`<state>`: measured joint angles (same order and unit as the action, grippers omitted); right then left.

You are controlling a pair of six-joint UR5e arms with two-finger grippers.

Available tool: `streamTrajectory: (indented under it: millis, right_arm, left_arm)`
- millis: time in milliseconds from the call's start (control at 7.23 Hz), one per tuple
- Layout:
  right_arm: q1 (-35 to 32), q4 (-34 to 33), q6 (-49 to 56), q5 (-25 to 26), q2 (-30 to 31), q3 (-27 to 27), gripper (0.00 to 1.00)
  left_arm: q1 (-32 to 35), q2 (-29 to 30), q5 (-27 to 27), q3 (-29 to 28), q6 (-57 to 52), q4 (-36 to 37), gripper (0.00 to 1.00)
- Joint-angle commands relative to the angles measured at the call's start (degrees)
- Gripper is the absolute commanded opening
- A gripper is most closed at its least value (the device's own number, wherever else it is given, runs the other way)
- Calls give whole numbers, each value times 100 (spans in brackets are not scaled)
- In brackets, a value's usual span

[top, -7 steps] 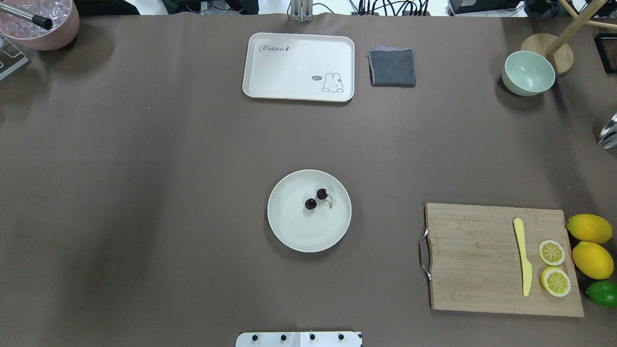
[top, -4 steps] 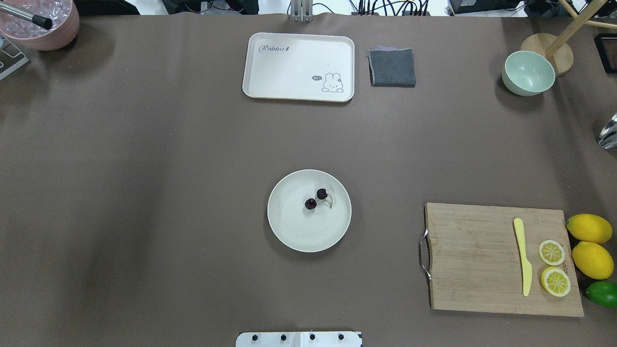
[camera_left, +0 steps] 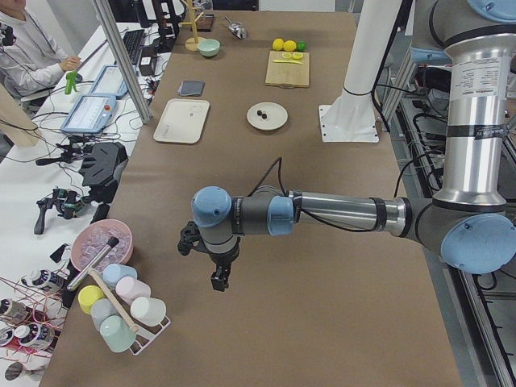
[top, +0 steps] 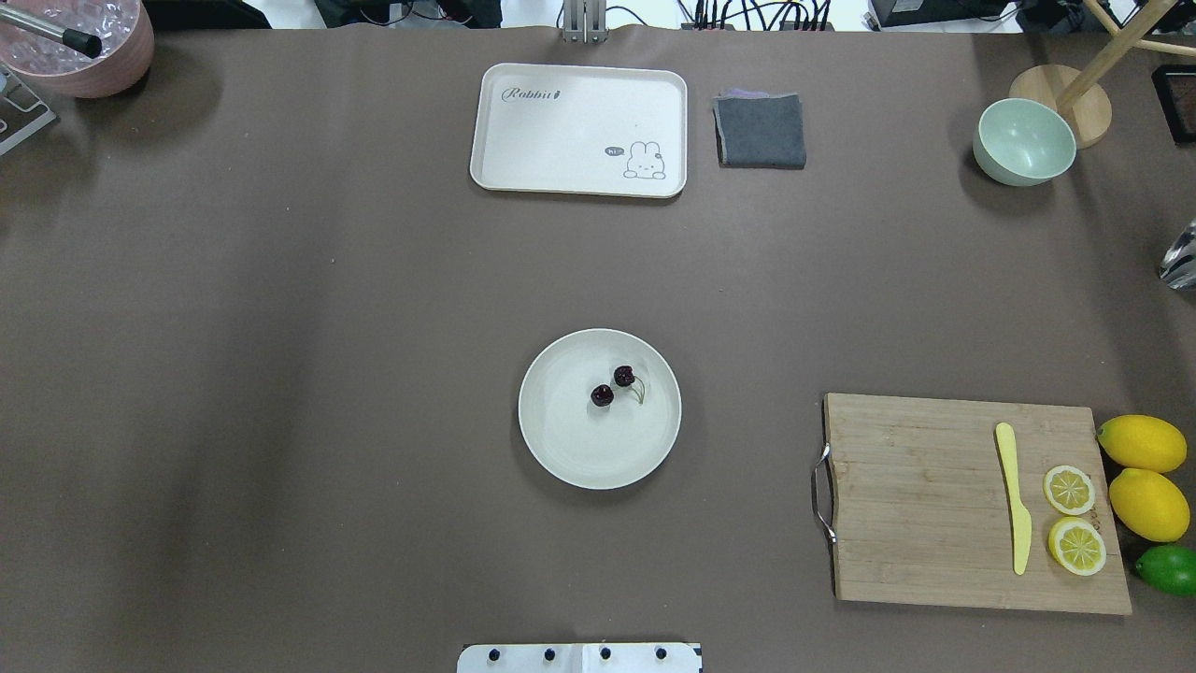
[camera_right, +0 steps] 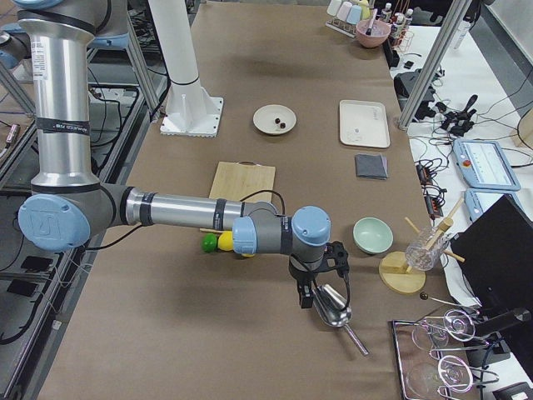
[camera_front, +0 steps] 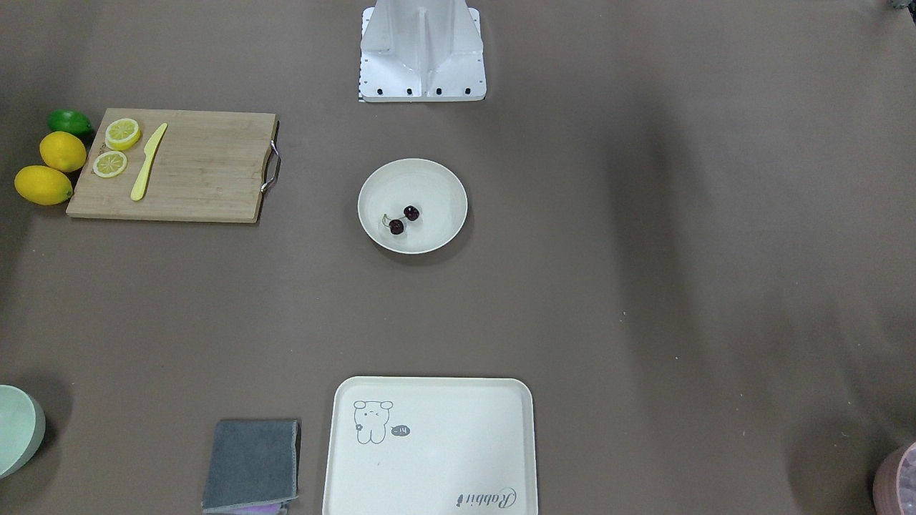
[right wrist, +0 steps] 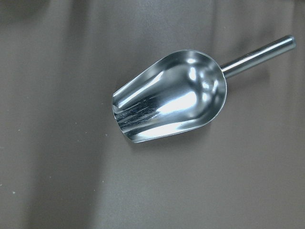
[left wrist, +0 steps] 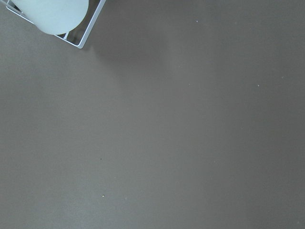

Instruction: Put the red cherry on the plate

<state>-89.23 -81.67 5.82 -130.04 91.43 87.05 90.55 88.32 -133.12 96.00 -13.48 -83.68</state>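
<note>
The red cherries stay on the plate (top: 589, 449) like before. Left tool (camera_left: 218, 279) and right tool (camera_right: 305, 295): I can't tell if clenched.

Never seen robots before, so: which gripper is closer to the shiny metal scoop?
The right. The right gripper hangs just over the scoop; the left gripper is far off at the other end, near the cups.

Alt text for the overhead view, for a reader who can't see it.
A pair of red cherries lies on a round cream plate at the centre of the brown table. Farther back are a rabbit-print tray, a grey cloth and a pale green bowl; at right, a cutting board holds a yellow knife and two lemon halves.
</note>
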Motion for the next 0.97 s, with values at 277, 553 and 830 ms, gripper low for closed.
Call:
streamTrajectory:
  millis: [277, 553, 830]
  right_arm:
    - [-24, 186, -46, -82, 112, -13, 100]
    - [-24, 195, -46, -74, 103, -22, 100]
    - [-86, 195, 6, -65, 191, 22, 100]
  left_arm:
    - [-2, 10, 6, 164, 56, 18, 99]
    - [24, -86, -3, 260, 91, -51, 99]
    - [164, -122, 23, 366, 170, -113, 99]
